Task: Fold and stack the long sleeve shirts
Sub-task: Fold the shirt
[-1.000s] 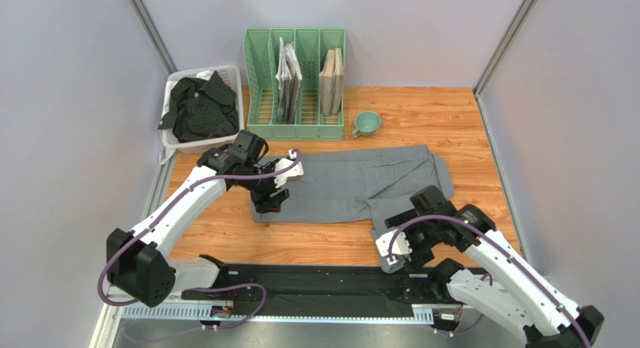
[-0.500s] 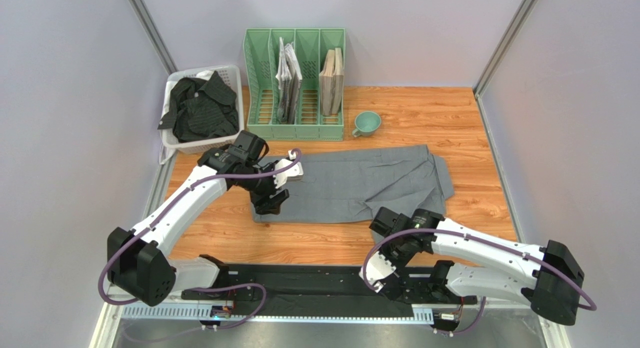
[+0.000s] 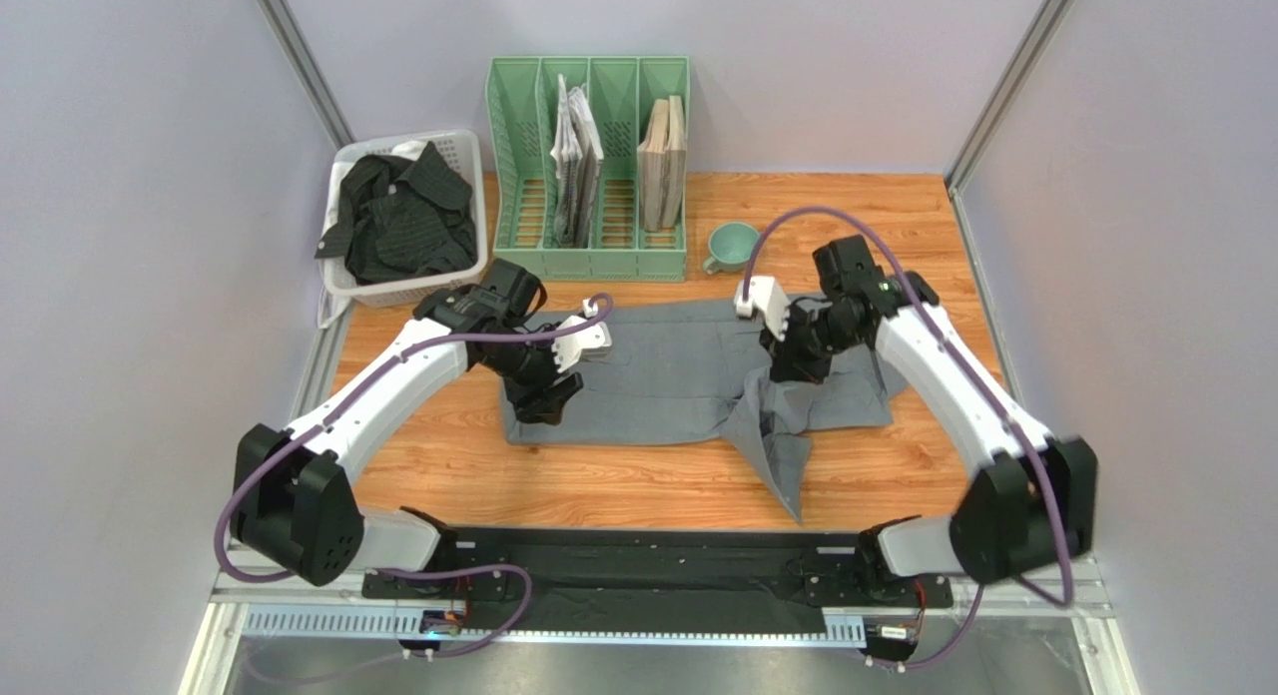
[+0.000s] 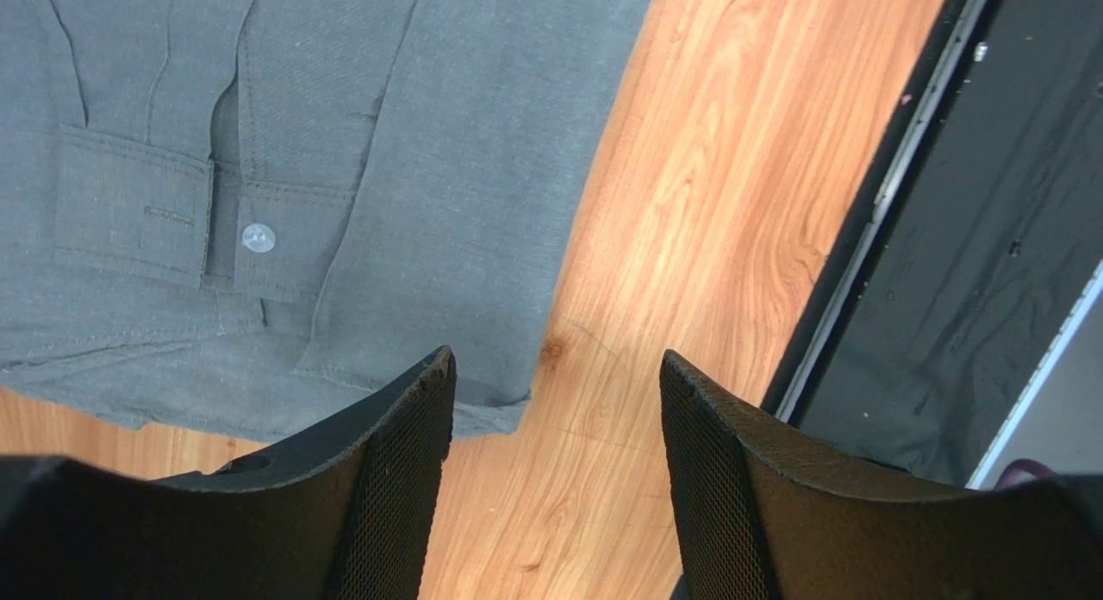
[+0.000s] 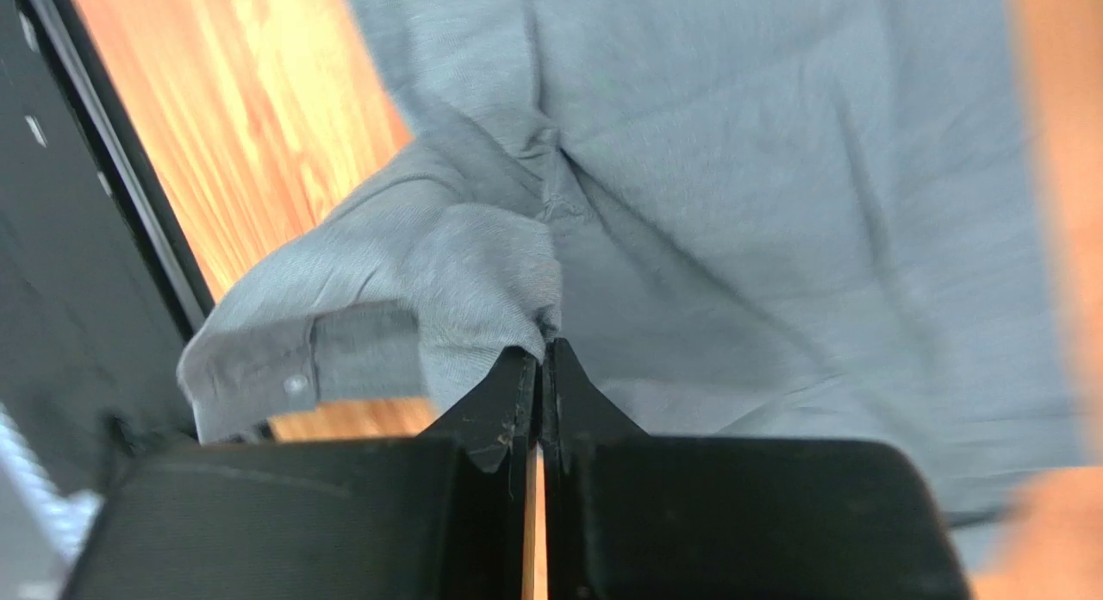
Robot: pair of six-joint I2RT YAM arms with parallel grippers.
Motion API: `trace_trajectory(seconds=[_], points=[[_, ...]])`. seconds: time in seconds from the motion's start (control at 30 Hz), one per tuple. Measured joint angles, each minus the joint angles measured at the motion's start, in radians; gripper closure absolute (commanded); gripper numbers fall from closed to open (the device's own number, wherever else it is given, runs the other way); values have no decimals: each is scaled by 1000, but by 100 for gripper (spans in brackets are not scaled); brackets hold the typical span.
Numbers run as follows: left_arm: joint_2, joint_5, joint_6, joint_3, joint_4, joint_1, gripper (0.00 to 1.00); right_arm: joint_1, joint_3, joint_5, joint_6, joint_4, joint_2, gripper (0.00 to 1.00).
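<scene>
At the far left of the surface [image 3: 450,478], a white basket [image 3: 368,294] is seen with the black striped shirt [image 3: 393,216] bundled inside it, not yet folded. Just to its right, the left gripper [image 3: 543,400] is poised over the near-left corner of the grey shirt [image 3: 675,373]. Its jaws are seen apart in the wrist view, with the hem corner and bare wood showing between them and nothing gripped. A buttoned cuff [image 4: 136,206] is seen lying flat on the cloth close to that corner.

The grey shirt is spread mid-surface, and its long axis is laid left to right, roughly parallel to the near edge. Which end carries the collar cannot be told. Behind it, a green file rack [image 3: 588,171] and a teal cup [image 3: 732,247] are set against the far side.

Toward the right end of the shirt, the right gripper [image 3: 783,363] is found with its jaws pressed together on a pinch of sleeve cloth. From that grip the sleeve [image 3: 783,463] is draped down and back, its free end pointed at the near edge. Its cuff is seen hanging loose in the right wrist view.

The step in hand is judged to be the folding of this sleeve onto the body of the grey shirt. The next move calls for the sleeve to be carried over the body and laid along the long axis without bunching. The near-left corner would probably need to be pinned so that the cloth is not dragged.
</scene>
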Motion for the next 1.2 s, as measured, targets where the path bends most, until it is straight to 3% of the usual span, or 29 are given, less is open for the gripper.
trace_trajectory(seconds=[0.1, 0.2, 0.23, 0.33, 0.5, 0.63, 0.77, 0.9, 1.07, 1.17, 1.2], points=[[35, -31, -14, 0, 16, 1, 35, -122, 46, -85, 196, 19, 214, 95], [61, -51, -21, -9, 30, 2, 35, -222, 71, -144, 358, 35, 380, 73], [66, -54, -23, -14, 31, 2, 34, -259, 72, -157, 401, 37, 413, 60], [67, -58, -22, -32, 32, 1, 34, -365, 90, -175, 470, 8, 428, 38], [80, -58, -19, -54, 44, 0, 37, -455, 161, -162, 420, -64, 337, 42], [165, -88, -18, -55, 85, 0, 43, -473, 136, -95, 318, -97, 235, 66], [277, -131, -18, -55, 117, 0, 48, -472, 40, 5, 270, -95, 263, 72], [322, -169, -16, -59, 130, 0, 57, -472, -30, 94, 263, -51, 370, 73], [336, -203, 0, -69, 117, 0, 58, -470, -95, 183, 262, 5, 441, 72], [326, -212, 20, -88, 105, 2, 53, -460, -130, 193, 246, 8, 406, 64], [318, -212, 25, -93, 102, 3, 47, -457, -147, 199, 234, 7, 379, 56]])
